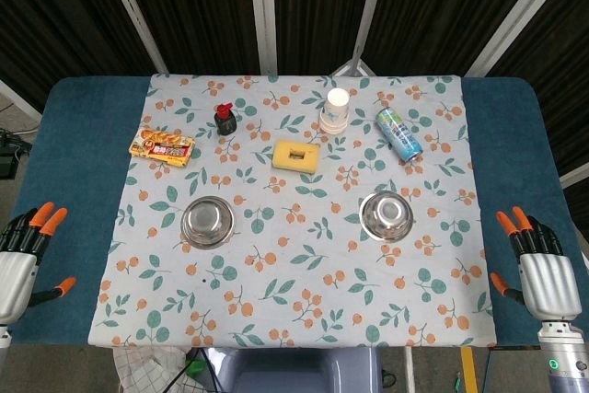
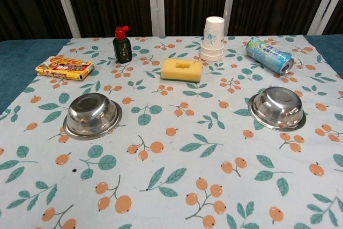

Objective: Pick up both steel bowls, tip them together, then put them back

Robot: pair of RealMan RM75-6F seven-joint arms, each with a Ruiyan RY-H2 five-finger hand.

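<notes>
Head view: two shiny steel bowls sit upright and well apart on the floral cloth [image 1: 304, 301], the left bowl [image 1: 208, 222] and the right bowl [image 1: 386, 215], both holding nothing; the left hand [image 1: 20, 255] and right hand [image 1: 543, 269], partly cut off by the frame edges, hover at the left and right sides with fingers spread, grasping nothing. Chest view: left bowl [image 2: 92, 115] and right bowl [image 2: 277, 108] lie near of a sponge [image 2: 181, 70], stacked paper cups [image 2: 213, 38], a toppled can [image 2: 269, 56], a bottle [image 2: 122, 44] and a snack box [image 2: 64, 67]; neither hand shows here.

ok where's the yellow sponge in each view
Head view: the yellow rectangular sponge lies at upper centre of the floral cloth, between the two steel bowls and further back.
Chest view: the sponge sits just above centre, nearer the top edge.
Shared landmark: the white paper cup stack stands just right of and behind it in both.
</notes>
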